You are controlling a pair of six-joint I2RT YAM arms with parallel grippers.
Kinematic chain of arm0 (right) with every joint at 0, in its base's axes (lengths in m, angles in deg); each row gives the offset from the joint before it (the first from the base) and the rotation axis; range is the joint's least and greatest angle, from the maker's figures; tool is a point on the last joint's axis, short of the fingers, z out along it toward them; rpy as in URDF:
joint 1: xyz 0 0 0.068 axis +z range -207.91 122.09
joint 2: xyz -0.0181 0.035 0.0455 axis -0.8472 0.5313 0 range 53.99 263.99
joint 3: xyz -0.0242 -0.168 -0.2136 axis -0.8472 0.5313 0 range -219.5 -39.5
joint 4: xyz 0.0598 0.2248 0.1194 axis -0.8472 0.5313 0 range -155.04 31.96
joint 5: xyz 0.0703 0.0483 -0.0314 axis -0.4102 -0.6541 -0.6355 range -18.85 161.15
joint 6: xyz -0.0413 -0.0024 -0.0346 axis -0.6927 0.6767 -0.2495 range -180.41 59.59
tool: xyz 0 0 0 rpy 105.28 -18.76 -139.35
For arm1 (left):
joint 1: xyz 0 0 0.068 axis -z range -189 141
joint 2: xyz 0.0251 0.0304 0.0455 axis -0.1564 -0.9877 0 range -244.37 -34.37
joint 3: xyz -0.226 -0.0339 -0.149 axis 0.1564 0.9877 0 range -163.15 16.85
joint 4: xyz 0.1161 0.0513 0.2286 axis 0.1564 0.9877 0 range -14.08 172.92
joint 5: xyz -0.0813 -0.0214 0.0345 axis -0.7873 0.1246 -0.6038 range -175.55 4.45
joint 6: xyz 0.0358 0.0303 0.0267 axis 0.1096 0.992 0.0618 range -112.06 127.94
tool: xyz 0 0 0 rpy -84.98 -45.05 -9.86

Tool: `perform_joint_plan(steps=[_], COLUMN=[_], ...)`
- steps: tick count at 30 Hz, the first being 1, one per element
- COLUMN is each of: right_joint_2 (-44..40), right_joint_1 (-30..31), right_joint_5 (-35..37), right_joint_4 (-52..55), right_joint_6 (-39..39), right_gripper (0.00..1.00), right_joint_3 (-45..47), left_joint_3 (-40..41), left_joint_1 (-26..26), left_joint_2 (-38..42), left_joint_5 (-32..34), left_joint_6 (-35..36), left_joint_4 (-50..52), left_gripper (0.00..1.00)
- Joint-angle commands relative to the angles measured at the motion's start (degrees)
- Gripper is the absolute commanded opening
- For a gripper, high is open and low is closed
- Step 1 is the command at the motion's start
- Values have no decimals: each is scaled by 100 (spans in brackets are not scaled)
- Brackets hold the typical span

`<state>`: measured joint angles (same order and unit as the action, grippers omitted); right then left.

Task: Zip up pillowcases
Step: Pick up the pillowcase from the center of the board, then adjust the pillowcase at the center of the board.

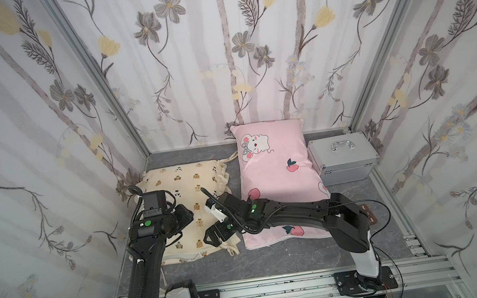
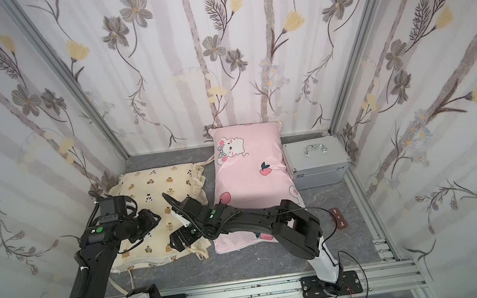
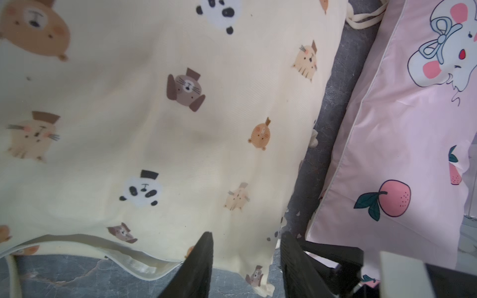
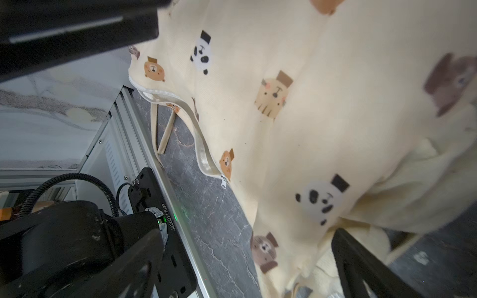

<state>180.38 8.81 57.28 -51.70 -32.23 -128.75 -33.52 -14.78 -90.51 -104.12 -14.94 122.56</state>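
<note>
The cream pillowcase (image 1: 186,188) (image 2: 155,192) with small animal faces lies at the left. Its near edge gapes open along the zip (image 3: 139,268) (image 4: 204,154), and the white zipper pull (image 4: 223,183) hangs at the end of the gap. My left gripper (image 3: 245,234) is open over that near edge, one finger beside the zip's end. My right gripper (image 4: 245,258) is wide open around the cream pillowcase's near right corner, its arm (image 1: 301,210) crossing the pink pillowcase (image 1: 276,163) (image 2: 252,166) (image 3: 402,144). No zip shows on the pink one.
A silver metal case (image 1: 343,158) (image 2: 315,161) with a handle stands right of the pink pillow. A small brown object (image 1: 368,214) lies on the grey floor. Floral fabric walls close three sides. An aluminium rail (image 1: 280,288) runs along the front.
</note>
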Motion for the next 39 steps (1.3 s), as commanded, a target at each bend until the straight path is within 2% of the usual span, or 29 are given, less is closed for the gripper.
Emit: perform_joint_plan(steps=[1,5,9,10,11,13,16,19,22,26,31,33,39], right_joint_2=[446,930,1433,1497,1555,1632,1590,1327,762,-124,-1031,-1144,-1020], right_joint_1=[68,120,233,244,245,228,137,-64,-462,-950,-1468,-1568,-1658], right_joint_5=[92,245,833,925,1040,1228,1262,1121,377,-230,-922,-968,-1045], right_joint_4=[156,339,1179,1281,1372,1464,1428,1265,797,324,-552,-520,362], right_joint_6=[-191,-104,-101,-50,4,108,273,382,590,689,960,924,562], right_gripper=[98,93,87,83,73,46,18,3,0,0,0,0,0], right_joint_3=[-378,-737,-1245,-1246,-1228,-1200,-1187,-1148,-793,-176,619,640,522], left_joint_3=[10,-99,-163,-147,-115,0,316,600,888,907,910,782,182], left_joint_1=[-121,-252,-266,-259,-266,-261,-265,-249,-217,-200,174,428,1210], left_joint_2=[-3,31,35,12,-10,-66,-137,-306,-400,-669,-1123,-901,547], left_joint_5=[-312,-295,-207,-221,-250,-358,-624,-727,-727,-795,-989,-896,-710], left_joint_6=[81,150,160,154,144,68,-215,-397,-586,-755,-1159,-1249,-1231], left_joint_4=[-123,-10,76,62,24,-133,-619,-1005,-1452,-1794,-2590,-2530,-894], left_gripper=[44,43,42,41,41,41,38,35,32,30,27,28,32])
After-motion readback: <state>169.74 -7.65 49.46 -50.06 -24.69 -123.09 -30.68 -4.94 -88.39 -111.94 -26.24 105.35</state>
